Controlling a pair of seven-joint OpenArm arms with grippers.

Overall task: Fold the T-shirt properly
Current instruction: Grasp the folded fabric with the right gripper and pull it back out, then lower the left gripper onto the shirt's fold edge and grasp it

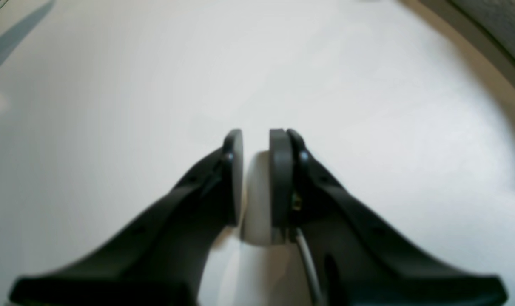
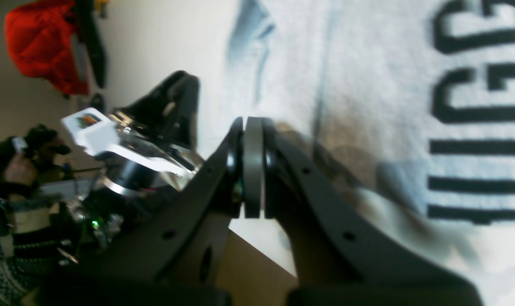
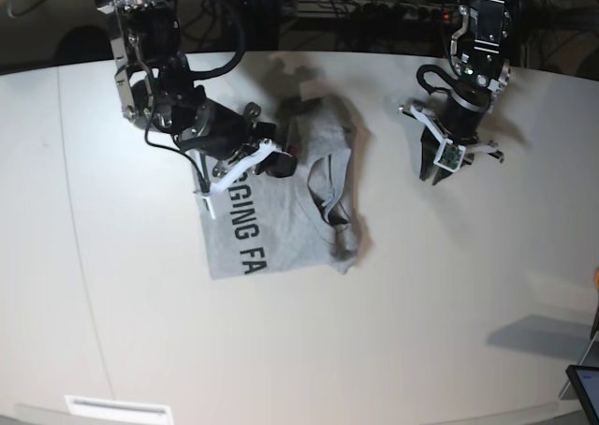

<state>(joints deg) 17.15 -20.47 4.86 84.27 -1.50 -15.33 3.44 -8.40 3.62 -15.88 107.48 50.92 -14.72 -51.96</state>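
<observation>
I see the T-shirt [image 3: 281, 210] lying a little above and left of the middle of the white table [image 3: 421, 331], print side up, with black block letters reading "GING FA" along its lower left part. It is only partly flat: the lettered panel lies smooth toward 7 o'clock, while the right side is bunched into a ridge of folds running from 1 o'clock down to 5 o'clock of the garment, and the upper part near the collar is rumpled.

My right gripper [image 3: 281, 160] hangs well above the shirt's upper part, at about 11 o'clock from the garment's middle. In the right wrist view the right gripper [image 2: 253, 165] has its pads pressed flat together with no gap, and I see no cloth between them; grey fabric and big black letters fill the frame beyond it at 3 o'clock.

My left gripper [image 3: 432, 169] hangs over bare table well apart from the shirt, at 3 o'clock from it. In the left wrist view the left gripper [image 1: 256, 178] has its fingers a narrow slit apart, with only white tabletop showing between and past them, so it is holding nothing
</observation>
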